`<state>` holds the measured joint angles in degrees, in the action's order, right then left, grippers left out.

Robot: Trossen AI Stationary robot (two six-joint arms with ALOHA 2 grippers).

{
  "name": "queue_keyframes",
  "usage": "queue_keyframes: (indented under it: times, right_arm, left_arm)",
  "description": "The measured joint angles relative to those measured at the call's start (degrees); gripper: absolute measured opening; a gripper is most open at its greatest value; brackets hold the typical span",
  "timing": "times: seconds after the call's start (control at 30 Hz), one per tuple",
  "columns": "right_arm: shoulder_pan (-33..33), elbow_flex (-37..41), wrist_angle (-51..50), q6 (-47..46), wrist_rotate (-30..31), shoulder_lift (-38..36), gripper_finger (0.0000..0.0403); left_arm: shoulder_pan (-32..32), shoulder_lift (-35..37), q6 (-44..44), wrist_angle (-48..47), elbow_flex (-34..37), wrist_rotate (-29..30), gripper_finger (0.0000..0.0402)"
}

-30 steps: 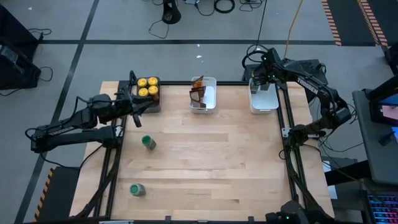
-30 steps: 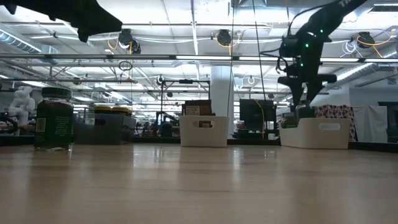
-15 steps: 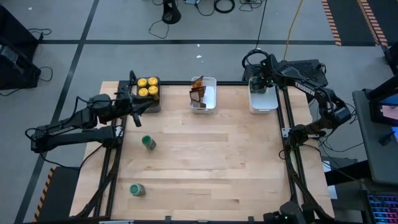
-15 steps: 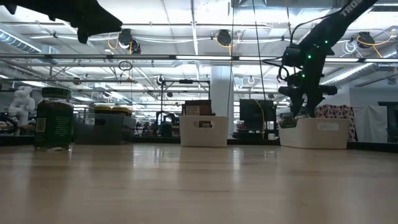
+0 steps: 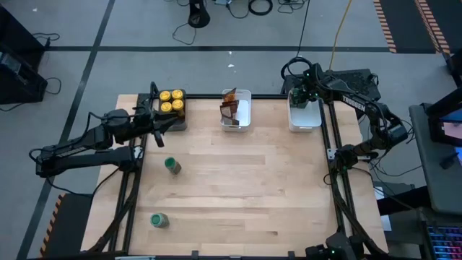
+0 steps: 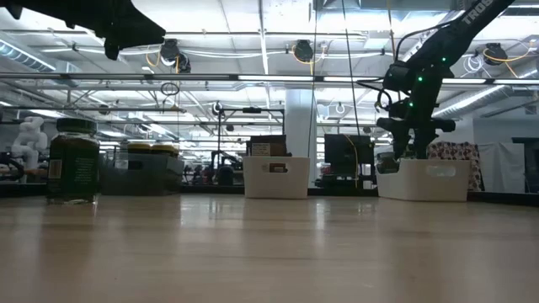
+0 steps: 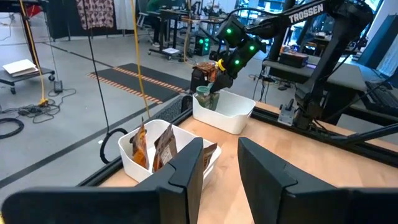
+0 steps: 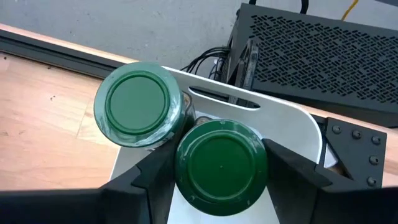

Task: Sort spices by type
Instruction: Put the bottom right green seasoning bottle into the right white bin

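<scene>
Four yellow-lidded jars (image 5: 172,100), perhaps three packets (image 5: 229,107), four green-lidded jars (image 5: 173,165); right gripper (image 8: 221,177) grips one

Along the far edge, a dark tray (image 5: 172,108) of four jars (image 5: 172,100) is set at the left, a tray (image 5: 242,114) of packets (image 5: 229,107) in the middle and a tray (image 5: 304,120) with two jars (image 8: 138,106) at the right. One jar (image 5: 172,165) is left standing mid-table on the left side, and another (image 5: 159,219) is found nearer, by the near-left corner.

Table viewed from overhead, seen level from its surface, wrist views set close, white tray (image 5: 305,115) shared by all
</scene>
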<state>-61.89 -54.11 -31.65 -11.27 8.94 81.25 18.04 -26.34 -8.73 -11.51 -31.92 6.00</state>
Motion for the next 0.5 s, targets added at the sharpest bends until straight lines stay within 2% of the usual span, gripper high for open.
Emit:
queue_keyframes:
  times: [0.17, 0.5]
  right_arm:
    - [0.0, 0.0, -0.5, 0.0, -0.1, 0.0, 0.0203]
    - [0.0, 0.0, -1.1, 0.0, -0.1, 0.0, 0.0250]
  left_arm:
    - [0.0, 0.0, 0.0, 0.0, 0.0, 0.0, 0.0105]
    - [0.0, 0.0, 0.0, 0.0, 0.0, -0.2, 0.0105]
